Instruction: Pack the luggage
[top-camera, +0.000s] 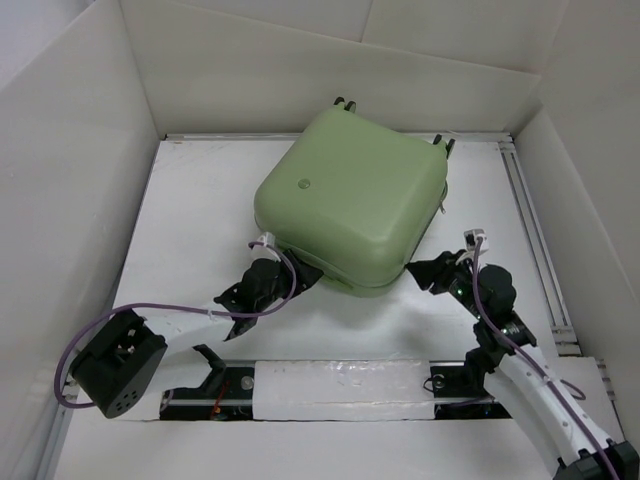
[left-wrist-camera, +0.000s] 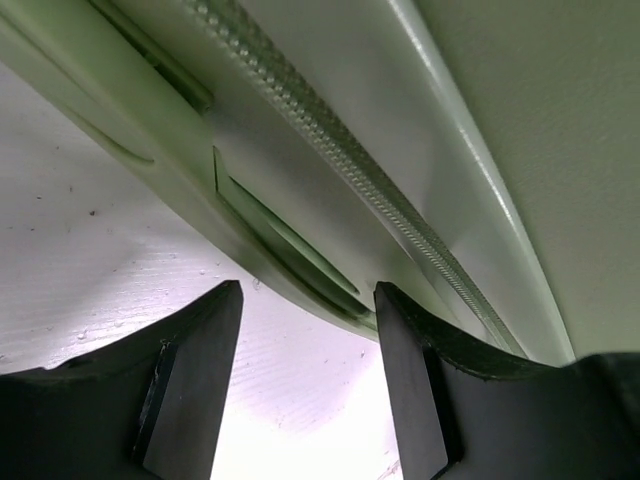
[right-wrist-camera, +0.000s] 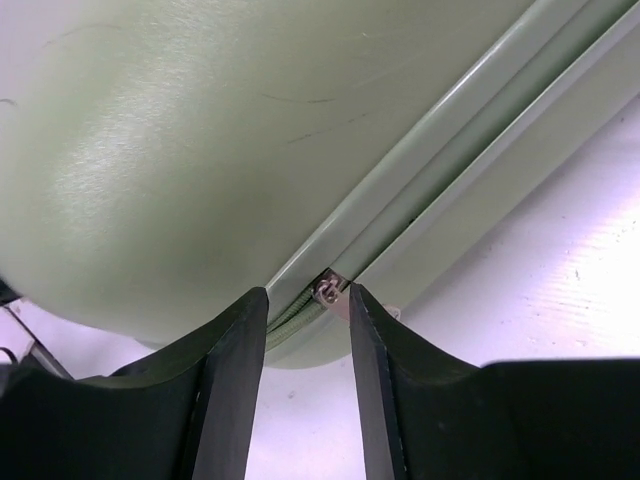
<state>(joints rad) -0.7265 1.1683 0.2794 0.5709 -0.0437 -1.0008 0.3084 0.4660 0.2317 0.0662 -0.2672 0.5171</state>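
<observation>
The luggage (top-camera: 350, 200) is a pale green hard-shell suitcase lying flat and closed at the middle back of the white table, wheels (top-camera: 441, 144) on its far side. My left gripper (top-camera: 300, 273) is open at its near left corner. In the left wrist view the gripper (left-wrist-camera: 308, 300) is empty, and the shell's lower edge (left-wrist-camera: 300, 250) and zipper teeth (left-wrist-camera: 330, 135) pass just beyond the tips. My right gripper (top-camera: 419, 272) is at the near right corner. In the right wrist view the gripper (right-wrist-camera: 306, 296) stands narrowly open, with the silver zipper slider (right-wrist-camera: 328, 291) between the tips, close to the right finger.
White walls (top-camera: 90, 200) enclose the table on three sides. An aluminium rail (top-camera: 530, 230) runs along the right edge. The arms' base rail, wrapped in white (top-camera: 340, 385), lies along the near edge. Purple cables (top-camera: 90, 335) loop off the left arm.
</observation>
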